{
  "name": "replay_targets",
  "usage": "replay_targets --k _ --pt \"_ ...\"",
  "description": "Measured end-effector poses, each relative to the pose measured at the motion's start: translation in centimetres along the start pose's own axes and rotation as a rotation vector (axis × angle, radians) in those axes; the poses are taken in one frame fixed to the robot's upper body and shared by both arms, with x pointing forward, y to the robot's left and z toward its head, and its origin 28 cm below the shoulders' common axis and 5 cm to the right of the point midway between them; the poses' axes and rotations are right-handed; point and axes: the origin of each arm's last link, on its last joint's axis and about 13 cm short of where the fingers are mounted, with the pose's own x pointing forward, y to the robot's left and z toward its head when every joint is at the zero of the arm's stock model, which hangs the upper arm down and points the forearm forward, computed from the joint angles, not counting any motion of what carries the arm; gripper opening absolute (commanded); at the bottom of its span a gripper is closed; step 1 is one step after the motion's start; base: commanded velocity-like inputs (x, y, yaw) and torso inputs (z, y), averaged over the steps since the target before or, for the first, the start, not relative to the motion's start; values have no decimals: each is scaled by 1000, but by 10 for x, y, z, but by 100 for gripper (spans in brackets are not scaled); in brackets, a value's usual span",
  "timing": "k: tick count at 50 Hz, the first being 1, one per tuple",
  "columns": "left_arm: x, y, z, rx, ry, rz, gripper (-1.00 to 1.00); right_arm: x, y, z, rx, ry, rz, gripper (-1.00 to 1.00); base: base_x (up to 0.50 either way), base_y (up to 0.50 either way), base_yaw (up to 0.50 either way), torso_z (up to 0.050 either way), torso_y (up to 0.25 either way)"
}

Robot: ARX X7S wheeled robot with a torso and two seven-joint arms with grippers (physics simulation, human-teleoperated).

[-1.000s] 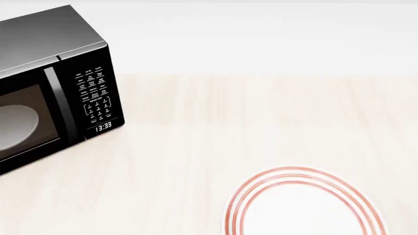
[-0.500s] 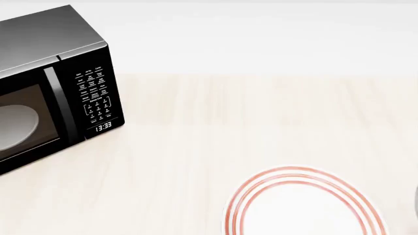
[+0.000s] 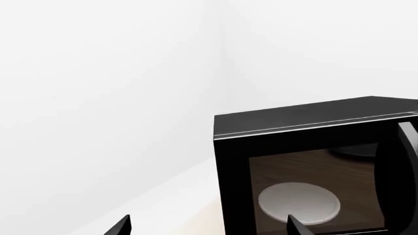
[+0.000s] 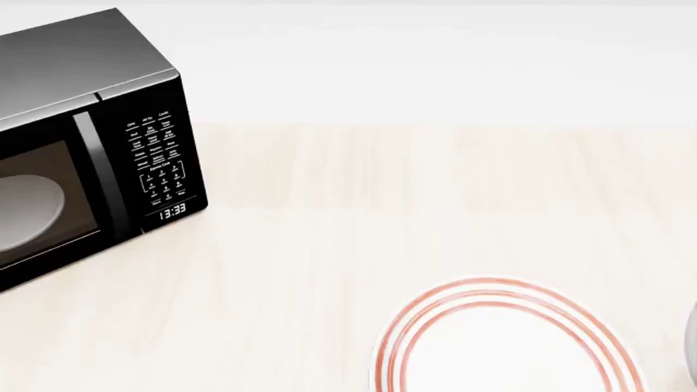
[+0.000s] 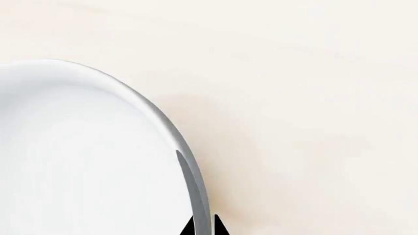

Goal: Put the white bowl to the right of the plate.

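The plate (image 4: 503,343), flat and white with thin red rings, lies on the pale wooden table at the lower right of the head view, cut off by the frame's edge. The white bowl (image 5: 85,161) fills the right wrist view; my right gripper (image 5: 203,226) is shut on its rim, one fingertip on each side of the wall. A grey sliver of the bowl (image 4: 693,335) shows at the head view's right edge, right of the plate. My left gripper (image 3: 207,226) is open and empty, facing the microwave. Neither arm shows in the head view.
A black microwave (image 4: 87,147) stands at the table's back left, its door shut, with a pale round dish (image 3: 299,203) inside. A white wall rises behind the table. Bare wooden tabletop (image 4: 414,204) lies between the microwave and the plate.
The bowl's edge has come into the head view at the right edge, moving left towards the plate. The plate and microwave have not moved.
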Motion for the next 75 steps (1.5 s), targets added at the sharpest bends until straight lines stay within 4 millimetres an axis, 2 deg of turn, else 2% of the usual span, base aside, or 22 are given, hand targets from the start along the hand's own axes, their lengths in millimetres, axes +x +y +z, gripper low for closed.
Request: replay_targets --k 3,4,27,36,45,52,58,66,75 --pt "0 0 0 0 0 0 100 0 0 0 -1 -1 1 -100 0 0 0 0 0" --pt "0 0 0 0 0 0 100 0 0 0 -2 -2 3 100 0 0 0 0 0" --pt "-1 0 0 0 -3 0 100 -11 8 2 -5 -50 69 100 0 0 0 0 0" --pt "-1 0 0 -1 -3 -1 100 -39 18 0 -64 -137 112 100 0 0 0 0 0" --pt "-2 1 1 -3 -5 -3 100 -84 31 -10 -153 -253 188 100 0 0 0 0 0" --pt "-2 1 1 -5 -8 -7 100 -118 40 -23 -231 -343 253 100 0 0 0 0 0" --pt "-4 1 2 -4 -13 -15 100 -140 46 -36 -295 -413 298 100 0 0 0 0 0" --pt "-8 -2 3 0 -29 -42 100 -159 51 -62 -399 -515 346 100 0 0 0 0 0" --pt "-16 -5 5 -16 -45 -96 100 -174 46 -105 -520 -712 383 100 0 0 0 0 0"
